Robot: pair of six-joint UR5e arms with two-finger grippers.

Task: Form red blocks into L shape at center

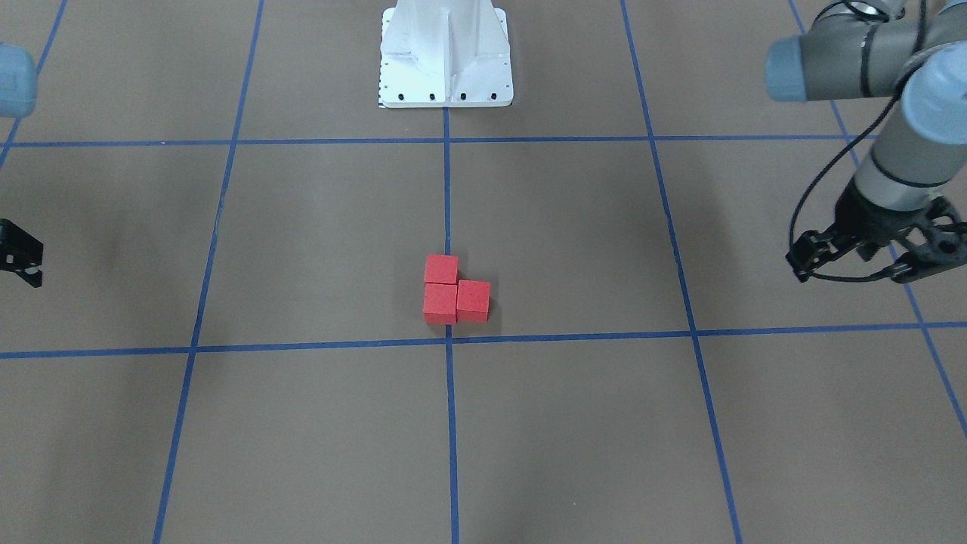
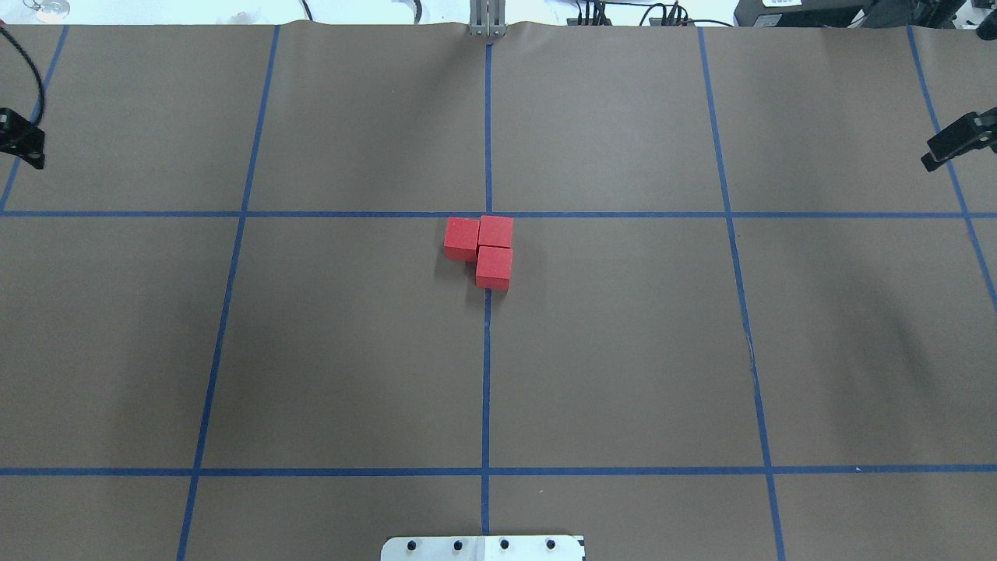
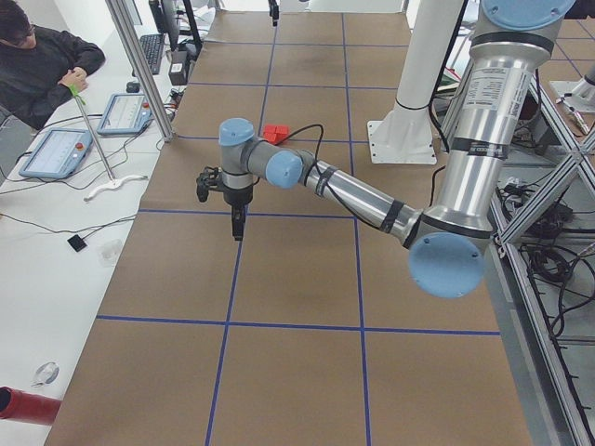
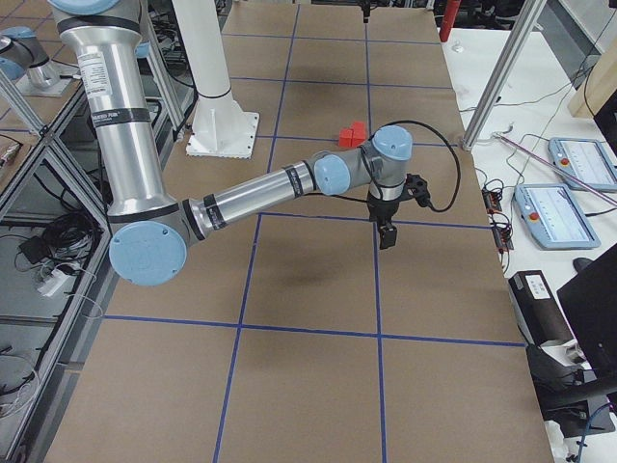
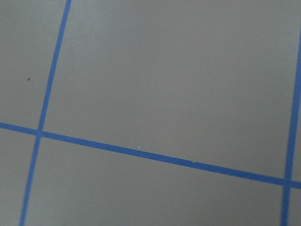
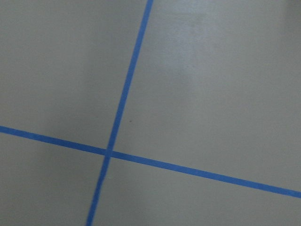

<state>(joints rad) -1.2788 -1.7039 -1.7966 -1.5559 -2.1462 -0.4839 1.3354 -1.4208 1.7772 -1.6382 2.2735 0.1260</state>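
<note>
Brown paper crossed by blue tape lines covers the bench [image 2: 350, 351]. Three red blocks [image 2: 483, 249] sit touching one another in an L: two side by side and one set against the end of that pair, toward the robot's side. They lie just beside the center [image 2: 487, 214], where two tape lines cross, with the long middle line running under them.

From the front, the blocks [image 1: 455, 298] show their side faces and the white base plate [image 1: 446, 83] stands behind them; from above only a strip of that plate [image 2: 483, 548] shows at the near edge.

The left gripper [image 1: 854, 261] hangs over the bench well apart from the blocks, toward the left end; its fingers stand apart with nothing between them. From above only a black tip of it [image 2: 23, 144] shows. From above the right gripper [image 2: 954, 140] shows only as a black tip near the right end, and its fingers stand apart too.

Both wrist cameras show bare paper and tape lines, no blocks. The left side view alone shows a seated person [image 3: 42, 65] beside two tablets [image 3: 88, 130].
</note>
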